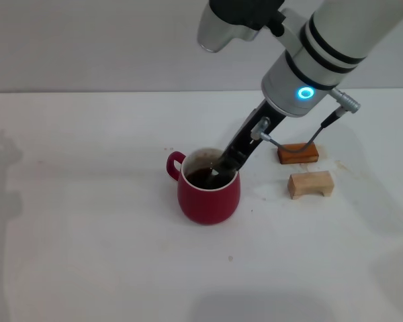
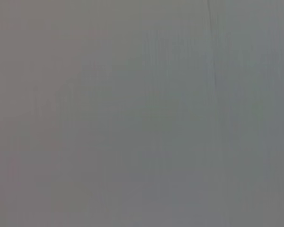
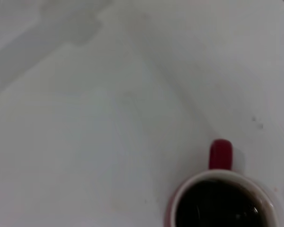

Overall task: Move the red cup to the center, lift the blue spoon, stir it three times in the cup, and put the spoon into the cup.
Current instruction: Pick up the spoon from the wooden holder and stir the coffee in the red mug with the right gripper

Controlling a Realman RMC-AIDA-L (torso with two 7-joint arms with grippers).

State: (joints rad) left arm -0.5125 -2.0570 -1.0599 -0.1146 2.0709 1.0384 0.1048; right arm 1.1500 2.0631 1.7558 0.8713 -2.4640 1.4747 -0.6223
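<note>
Your right gripper (image 1: 221,171) reaches down at a slant into the mouth of the red cup (image 1: 209,196), its dark fingers over the dark liquid; you cannot tell whether they are clamped on anything. No blue spoon can be made out. Your cup stands upright near the middle of the white table (image 1: 87,235), handle toward the left edge. Toward the right edge sit an orange block (image 1: 297,153) and a tan wooden block (image 1: 310,184).

So there's a white table (image 1: 87,255) w/ two small wood blocks sitting on the right side, close together but not touching. The orange block (image 1: 298,153) is the farther one, and the tan block (image 1: 311,184) w/ a notch underneath sits just in front of it.
</note>
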